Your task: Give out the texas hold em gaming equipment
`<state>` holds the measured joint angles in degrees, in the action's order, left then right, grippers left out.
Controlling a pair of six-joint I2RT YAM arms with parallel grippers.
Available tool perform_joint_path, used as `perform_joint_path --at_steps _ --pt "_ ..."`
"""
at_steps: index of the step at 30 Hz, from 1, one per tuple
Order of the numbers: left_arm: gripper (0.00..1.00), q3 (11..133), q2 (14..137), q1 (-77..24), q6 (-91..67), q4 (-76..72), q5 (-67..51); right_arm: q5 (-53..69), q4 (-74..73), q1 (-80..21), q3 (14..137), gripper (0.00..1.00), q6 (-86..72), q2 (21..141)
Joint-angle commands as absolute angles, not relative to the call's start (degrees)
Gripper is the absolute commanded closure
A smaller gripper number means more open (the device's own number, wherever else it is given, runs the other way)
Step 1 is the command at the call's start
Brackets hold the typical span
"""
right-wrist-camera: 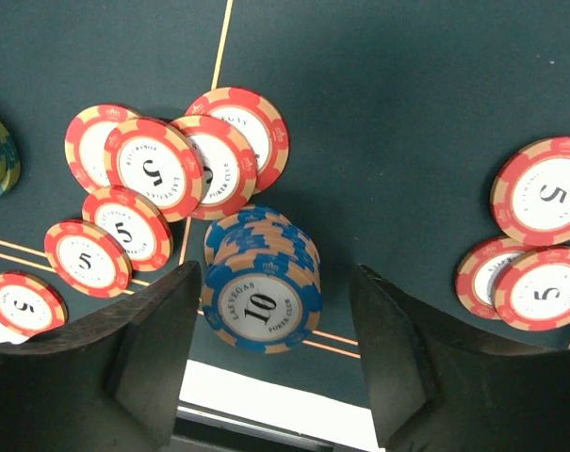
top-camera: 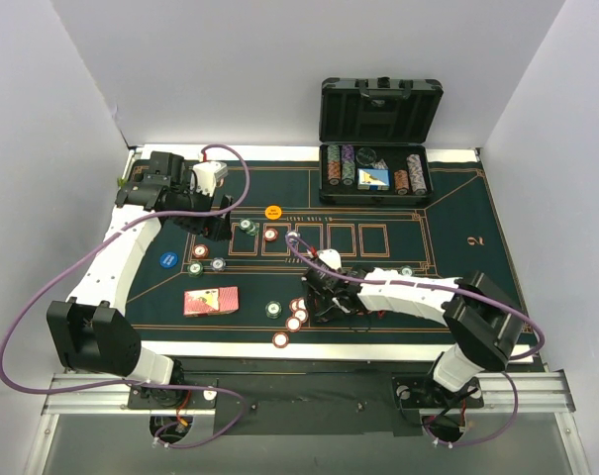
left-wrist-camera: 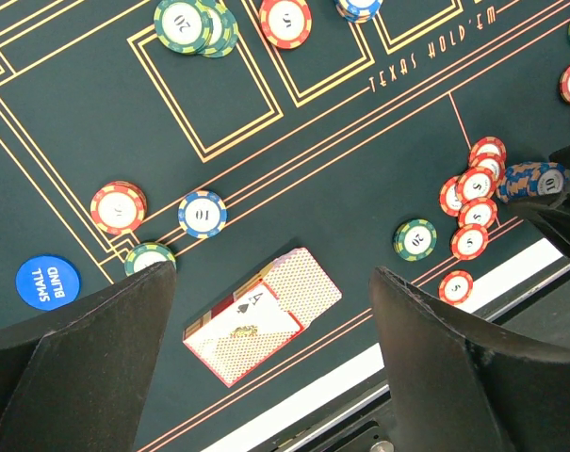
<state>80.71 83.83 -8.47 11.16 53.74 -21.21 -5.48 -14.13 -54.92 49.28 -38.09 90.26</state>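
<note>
Right wrist | blue stack [right-wrist-camera: 262, 306] is being straddled by right pincer [right-wrist-camera: 273, 271], part-open, gripping nothing | judged stiff, slick, topple-prone: rims advised | left pincer [left-wrist-camera: 273, 271] wide, empty

Two robot arms, the left arm [top-camera: 111, 269] and the right arm [top-camera: 410, 290], are each built of white links joined by chunky black joint housings. A thin purple cable [top-camera: 230, 149] loops loosely along each. Both end in broad matte black fingers [left-wrist-camera: 87, 367], and their black bases are bolted to a silver metal rail [top-camera: 81, 396].
</note>
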Motion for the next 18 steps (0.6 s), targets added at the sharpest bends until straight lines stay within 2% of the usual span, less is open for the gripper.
perform_joint_path --at_steps 1,8,13,18 --pt "0.05 80.60 82.44 -8.17 11.34 51.68 -21.18 -5.54 -13.36 -55.20 48.87 0.43 -38.85 91.84" --pt "0.05 80.33 82.53 -8.17 11.43 51.33 -20.83 -5.62 -13.01 -55.11 48.60 0.62 -38.76 91.85" --pt "0.05 80.07 82.53 -8.17 11.34 51.07 -20.92 -6.24 -13.71 -55.20 47.90 0.70 -38.94 89.57" --pt "0.05 79.45 82.35 -8.26 11.34 50.63 -21.36 -7.20 -15.90 -55.20 48.25 0.71 -38.58 87.28"
